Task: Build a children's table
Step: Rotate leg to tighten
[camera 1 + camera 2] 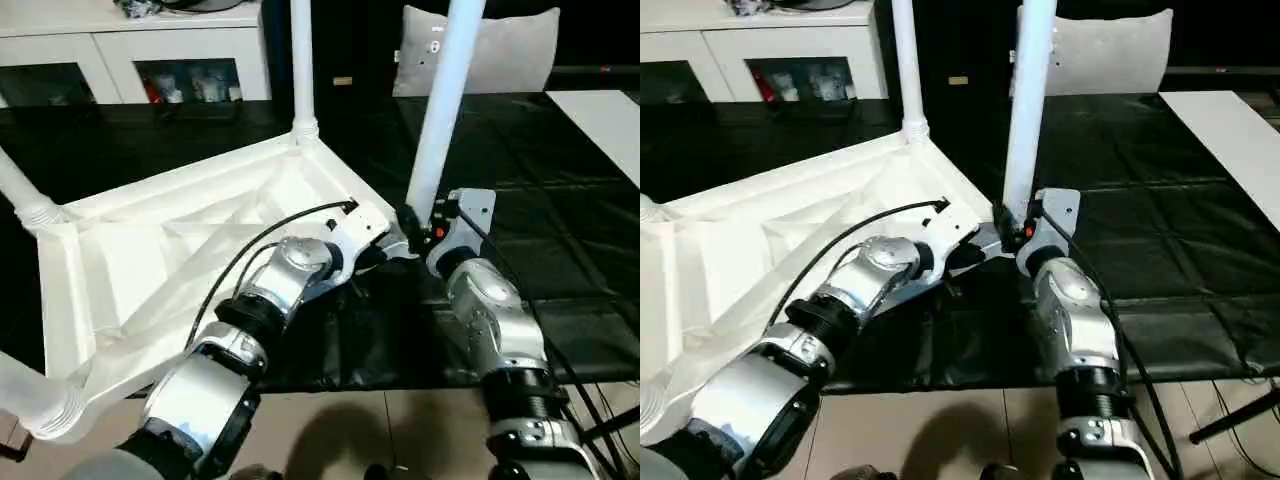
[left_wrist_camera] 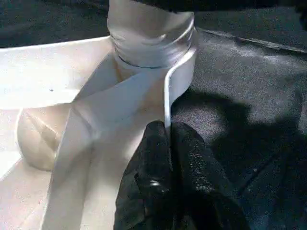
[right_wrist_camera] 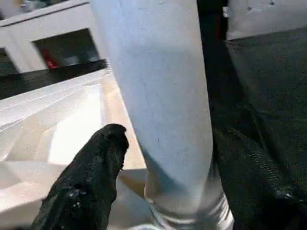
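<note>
Table top [image 1: 180, 250]: all white, ribbed underside, white corner sockets.
Table legs [image 1: 440, 110]: plain white, four; slight grey-blue shading on nearest.
Left gripper [image 2: 168, 187] fingers: black, faintly speckled.
Right gripper [image 3: 84, 187] finger: black, matte.
Forearms [image 1: 500, 330]: silver with black joint rings; black cable over left one.
Work table cover: black, creased in square grid.
Cabinet [image 1: 150, 50]: white frame, dark glass doors, red items behind.
Board [image 1: 610, 120]: flat white.
Floor [image 1: 400, 430]: beige.
</note>
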Tool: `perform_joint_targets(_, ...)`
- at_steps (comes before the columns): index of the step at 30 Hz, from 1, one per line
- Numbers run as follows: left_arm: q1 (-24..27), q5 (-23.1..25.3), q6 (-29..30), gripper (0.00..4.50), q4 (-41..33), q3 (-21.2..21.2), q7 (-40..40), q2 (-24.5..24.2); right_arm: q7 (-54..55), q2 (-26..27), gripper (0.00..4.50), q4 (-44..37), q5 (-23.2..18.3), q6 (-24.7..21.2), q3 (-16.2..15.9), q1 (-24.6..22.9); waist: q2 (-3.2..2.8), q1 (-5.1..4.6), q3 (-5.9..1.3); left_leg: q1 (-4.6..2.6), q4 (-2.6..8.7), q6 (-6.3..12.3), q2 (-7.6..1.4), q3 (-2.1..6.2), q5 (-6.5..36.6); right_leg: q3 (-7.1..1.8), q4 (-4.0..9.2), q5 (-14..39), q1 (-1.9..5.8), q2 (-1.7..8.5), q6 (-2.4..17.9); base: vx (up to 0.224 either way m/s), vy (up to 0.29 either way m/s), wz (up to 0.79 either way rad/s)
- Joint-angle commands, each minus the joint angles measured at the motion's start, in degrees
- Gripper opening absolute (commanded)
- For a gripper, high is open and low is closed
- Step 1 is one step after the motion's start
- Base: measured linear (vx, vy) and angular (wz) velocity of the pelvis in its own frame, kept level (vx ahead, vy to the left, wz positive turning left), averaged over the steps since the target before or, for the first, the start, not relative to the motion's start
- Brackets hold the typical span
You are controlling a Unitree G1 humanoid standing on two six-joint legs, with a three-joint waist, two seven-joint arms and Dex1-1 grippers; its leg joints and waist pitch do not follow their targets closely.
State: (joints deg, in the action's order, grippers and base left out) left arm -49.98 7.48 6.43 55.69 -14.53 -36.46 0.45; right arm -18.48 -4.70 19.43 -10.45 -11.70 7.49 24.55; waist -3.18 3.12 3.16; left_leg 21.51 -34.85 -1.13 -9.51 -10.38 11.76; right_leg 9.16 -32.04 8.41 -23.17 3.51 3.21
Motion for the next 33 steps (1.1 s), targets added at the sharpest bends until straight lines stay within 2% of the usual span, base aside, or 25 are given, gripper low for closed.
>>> perform_joint_targets(1, 0.1, -0.3, -3.3, 0.0, -2.7, 0.2, -3.1, -2.9, -6.4, -3.1, 3.45, -1.9, -0.3, -0.1, -1.8, -1.3, 0.72, 0.58, -4.98, -0.39, 3.14, 9.11, -4.06, 2.12, 2.6, -4.22, 3.55, 10.9, 4.68, 6.72, 5.5, 0.0, 0.0, 0.0)
perform_joint_targets(2, 0.5, 0.0, -3.4, 0.0, -3.0, -0.2, -4.5, -3.8, -9.5, -4.9, 3.53, -2.4, -0.7, -0.4, -2.3, -1.8, 0.91, 0.56, -4.98, -0.27, 3.15, 9.21, -4.1, 2.19, 2.5, -4.19, 3.44, 10.8, 4.8, 6.78, 5.5, 0.0, 0.0, 0.0)
perform_joint_targets(5, 2.0, 0.3, -5.3, 0.0, -4.5, -1.8, -10.5, -6.7, -17.0, -10.1, 3.89, -3.3, -1.8, -1.3, -3.0, -2.6, 0.86, 0.76, -4.95, -0.35, 3.03, 9.7, -4.12, 2.07, 2.8, -4.2, 3.5, 12.0, 4.66, 6.7, 5.2, 0.0, 0.0, 0.0)
perform_joint_targets(7, 2.4, 0.6, -6.2, 0.0, -4.8, -2.5, -12.8, -7.8, -20.5, -12.2, 3.95, -3.3, -2.2, -1.1, -3.5, -2.7, 0.73, 0.83, -4.78, -0.65, 3.09, 8.96, -4.23, 1.95, 3.7, -4.17, 3.81, 13.9, 4.26, 6.52, 5.1, 0.0, 0.0, 0.0)
perform_joint_targets(9, 2.9, 1.0, -7.7, 0.0, -5.2, -3.6, -15.9, -9.3, -25.1, -14.8, 4.22, -3.3, -2.6, -0.6, -4.4, -2.9, 0.71, 1.12, -4.65, -0.63, 3.17, 8.6, -4.19, 1.95, 4.8, -4.08, 4.0, 15.8, 4.38, 6.54, 4.5, 0.0, 0.0, 0.0)
perform_joint_targets(10, 3.5, 1.1, -9.8, 0.0, -5.4, -4.8, -19.9, -11.0, -30.1, -17.7, 4.29, -3.8, -2.9, -0.6, -6.0, -3.1, 0.79, 1.29, -4.6, -0.7, 3.16, 8.5, -4.29, 1.97, 5.3, -4.02, 4.15, 16.6, 4.29, 6.49, 4.2, 0.0, 0.0, 0.0)
perform_joint_targets(12, 3.6, 1.2, -10.3, 0.0, -5.4, -5.1, -21.1, -11.4, -31.6, -18.7, 4.33, -4.0, -3.0, -0.6, -6.6, -3.2, 0.67, 1.78, -4.65, -0.83, 3.17, 8.46, -4.59, 1.97, 4.9, -4.19, 3.96, 16.2, 4.09, 6.49, 3.9, 0.0, 0.0, 0.0)
perform_joint_targets(14, 4.5, 1.2, -13.3, 0.0, -7.0, -7.0, -27.5, -14.1, -39.2, -23.0, 4.33, -4.6, -2.2, 0.8, -10.1, -3.8, 0.94, 2.27, -4.68, -0.83, 3.19, 8.14, -4.7, 1.98, 5.0, -4.21, 3.83, 16.1, 4.13, 6.64, 4.1, 0.0, 0.0, 0.0)
perform_joint_targets(15, 4.8, 1.2, -14.5, 0.0, -7.6, -7.5, -29.4, -14.8, -41.1, -23.8, 4.33, -4.8, -2.2, 1.2, -10.8, -3.9, 0.85, 2.77, -4.68, -0.8, 3.17, 8.1, -4.66, 1.87, 5.3, -4.28, 3.71, 16.4, 4.13, 6.75, 4.0, 0.0, 0.0, 0.0)
perform_joint_targets(19, 6.0, 0.2, -17.3, 0.0, -9.9, -9.2, -36.9, -17.4, -47.7, -25.3, 4.33, -5.3, -4.0, 1.2, -11.7, -3.9, 0.97, 3.45, -4.56, -0.94, 3.3, 7.61, -4.73, 1.82, 5.9, -4.19, 3.99, 18.8, 3.92, 6.75, 3.4, 0.0, 0.0, 0.0)
perform_joint_targets(20, 6.2, 0.2, -17.7, 0.0, -10.3, -9.7, -38.3, -17.9, -49.2, -25.5, 4.06, -5.4, -4.7, 1.0, -11.9, -3.9, 0.92, 3.51, -4.58, -0.97, 3.32, 7.44, -4.82, 1.83, 5.8, -4.2, 3.96, 18.8, 3.89, 6.72, 3.4, 0.0, 0.0, 0.0)
perform_joint_targets(23, 6.5, 0.5, -19.2, 0.0, -11.0, -10.6, -40.9, -19.1, -52.7, -26.2, 3.95, -5.2, -6.5, 0.2, -13.0, -3.5, 0.87, 4.02, -4.52, -1.25, 3.45, 6.73, -5.11, 1.9, 6.5, -4.27, 4.02, 19.4, 3.69, 6.82, 3.6, 0.0, 0.0, 0.0)
perform_joint_targets(25, 6.5, 0.5, -19.4, 0.0, -11.5, -10.9, -41.9, -19.5, -54.2, -26.5, 3.68, -5.2, -7.5, -1.1, -13.6, -3.3, 0.96, 4.22, -4.49, -1.23, 3.49, 6.53, -5.04, 1.9, 6.6, -4.27, 4.06, 19.7, 3.79, 6.89, 3.4, 0.0, 0.0, 0.0)
perform_joint_targets(26, 6.5, 0.4, -19.4, 0.0, -11.6, -10.9, -42.0, -19.5, -54.4, -26.4, 3.57, -5.3, -7.6, -1.3, -13.7, -3.2, 1.24, 4.32, -4.49, -1.22, 3.5, 6.34, -5.01, 1.83, 6.6, -4.28, 4.14, 20.2, 3.81, 6.93, 3.2, 0.0, 0.0, 0.0)
perform_joint_targets(28, 6.6, 0.3, -19.4, 0.0, -12.0, -10.8, -42.4, -19.7, -55.4, -26.1, 3.54, -5.4, -7.9, -2.1, -14.0, -3.1, 1.11, 4.53, -4.48, -1.2, 3.48, 6.12, -4.85, 1.78, 6.3, -4.22, 4.18, 20.9, 3.8, 6.88, 2.9, 0.0, 0.0, 0.0)
perform_joint_targets(29, 6.7, 0.2, -19.5, 0.0, -12.3, -10.8, -42.7, -19.7, -56.1, -25.9, 3.42, -5.6, -8.0, -2.5, -14.2, -3.1, 1.39, 4.62, -4.51, -1.11, 3.47, 6.12, -4.85, 1.78, 6.0, -4.22, 4.13, 20.9, 3.84, 6.84, 2.6, 0.0, 0.0, 0.0)
perform_joint_targets(31, 6.7, 0.2, -19.5, 0.0, -12.4, -10.8, -43.0, -19.8, -56.5, -25.8, 3.14, -5.8, -7.9, -2.6, -14.3, -3.2, 1.26, 4.75, -4.59, -1.11, 3.45, 6.11, -4.84, 1.81, 5.4, -4.21, 4.07, 20.8, 3.8, 6.87, 2.3, 0.0, 0.0, 0.0)
perform_joint_targets(33, 6.7, 0.2, -19.5, 0.0, -12.5, -10.8, -43.1, -19.8, -56.8, -25.7, 3.1, -5.8, -8.0, -2.8, -14.6, -3.2, 1.28, 4.76, -4.63, -1.09, 3.43, 6.16, -4.84, 1.84, 5.1, -4.2, 4.02, 20.3, 3.8, 6.82, 2.3, 0.0, 0.0, 0.0)
